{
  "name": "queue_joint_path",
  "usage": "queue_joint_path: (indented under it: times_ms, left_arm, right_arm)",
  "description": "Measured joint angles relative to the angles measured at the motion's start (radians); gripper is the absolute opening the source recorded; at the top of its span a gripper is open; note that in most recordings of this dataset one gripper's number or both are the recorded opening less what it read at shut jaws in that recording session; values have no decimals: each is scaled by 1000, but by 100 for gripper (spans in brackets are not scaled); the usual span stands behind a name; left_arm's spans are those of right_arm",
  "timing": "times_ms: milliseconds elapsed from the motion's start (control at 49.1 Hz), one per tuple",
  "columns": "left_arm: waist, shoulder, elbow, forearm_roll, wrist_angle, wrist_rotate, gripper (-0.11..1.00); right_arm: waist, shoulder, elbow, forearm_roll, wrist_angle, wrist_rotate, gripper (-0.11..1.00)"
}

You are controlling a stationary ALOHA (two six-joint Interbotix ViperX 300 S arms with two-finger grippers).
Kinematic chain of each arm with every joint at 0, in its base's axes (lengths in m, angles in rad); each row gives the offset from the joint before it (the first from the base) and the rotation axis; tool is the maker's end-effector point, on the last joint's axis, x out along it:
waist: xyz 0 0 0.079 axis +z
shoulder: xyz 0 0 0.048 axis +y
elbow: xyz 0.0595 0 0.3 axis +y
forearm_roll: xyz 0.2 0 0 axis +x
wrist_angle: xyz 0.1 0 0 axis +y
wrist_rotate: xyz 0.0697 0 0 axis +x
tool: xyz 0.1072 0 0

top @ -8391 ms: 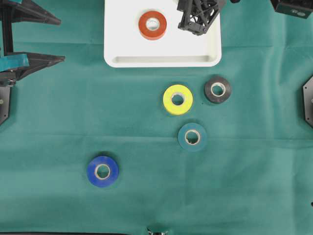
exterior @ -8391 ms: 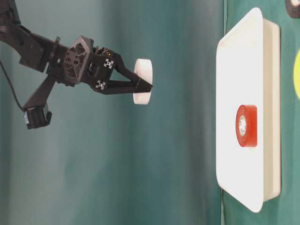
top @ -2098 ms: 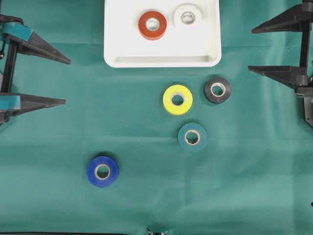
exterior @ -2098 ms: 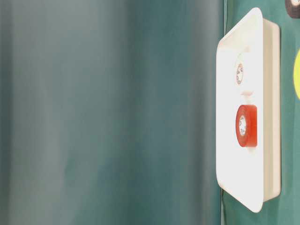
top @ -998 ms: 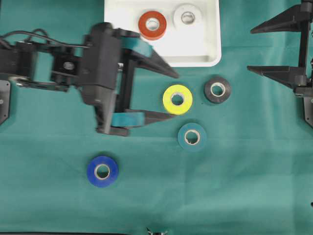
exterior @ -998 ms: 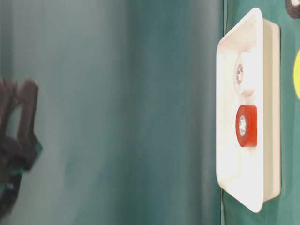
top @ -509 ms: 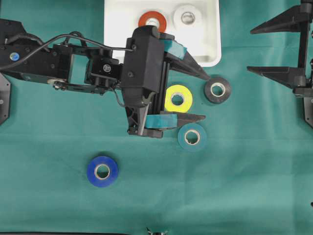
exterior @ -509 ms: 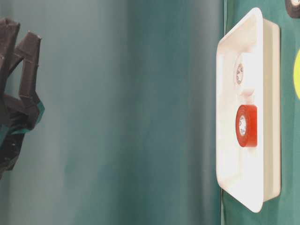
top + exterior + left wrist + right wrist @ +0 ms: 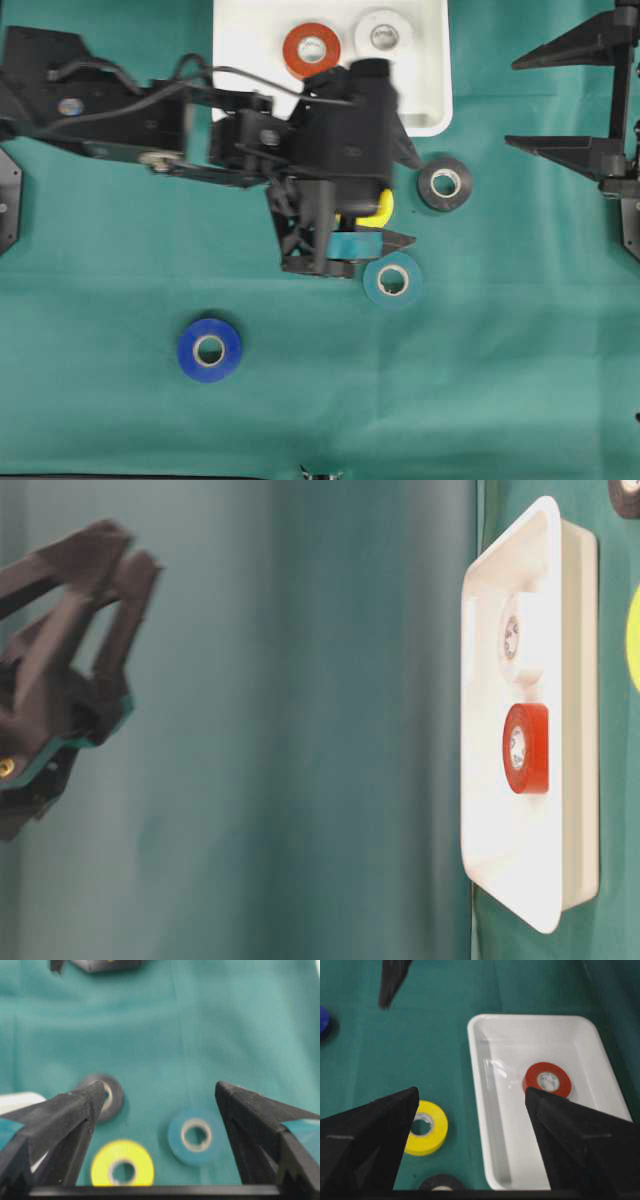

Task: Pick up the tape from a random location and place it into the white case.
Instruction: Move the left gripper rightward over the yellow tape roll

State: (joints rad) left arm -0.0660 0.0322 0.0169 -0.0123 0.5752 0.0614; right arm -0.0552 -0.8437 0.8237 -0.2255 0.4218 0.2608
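Several tape rolls lie on the green cloth. My left gripper [image 9: 412,200] hangs open over the yellow tape [image 9: 384,208], and the arm hides most of that roll. In the left wrist view the gripper [image 9: 161,1087] is empty, with the yellow tape [image 9: 122,1170], teal tape [image 9: 195,1135] and black tape [image 9: 106,1097] below it. The white case [image 9: 260,90] at the top holds a red tape [image 9: 312,50] and a white tape [image 9: 383,35]. My right gripper [image 9: 513,102] stands open and empty at the right edge.
A teal tape [image 9: 393,279] lies just under the left gripper's lower finger and a black tape [image 9: 445,183] just right of it. A blue tape [image 9: 209,349] sits alone at the lower left. The left arm stretches across the left half of the cloth.
My left arm has swung in from the left and reached further right, its body now covering most of the yellow tape. The right arm has put the white tape in the white case and moved to the right edge, and all the other rolls have stayed put.
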Motion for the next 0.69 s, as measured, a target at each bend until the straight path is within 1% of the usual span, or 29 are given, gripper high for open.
queue_joint_path:
  times_ms: [183,367,530,692]
  left_arm:
    - [-2,72,-138,5,227,0,98]
    - [-3,117,-229,11,388,0,98]
    - [-3,144,-279,14,460,0,98]
    - [-2,158,-287,17,469,0,98]
  right_arm:
    - [2,0,0,0,2,0,86]
    - [0,0,0,-2,2,0,86]
    - [0,0,0,0,2,0,86]
    - [2,0,0,-2,3,0,86]
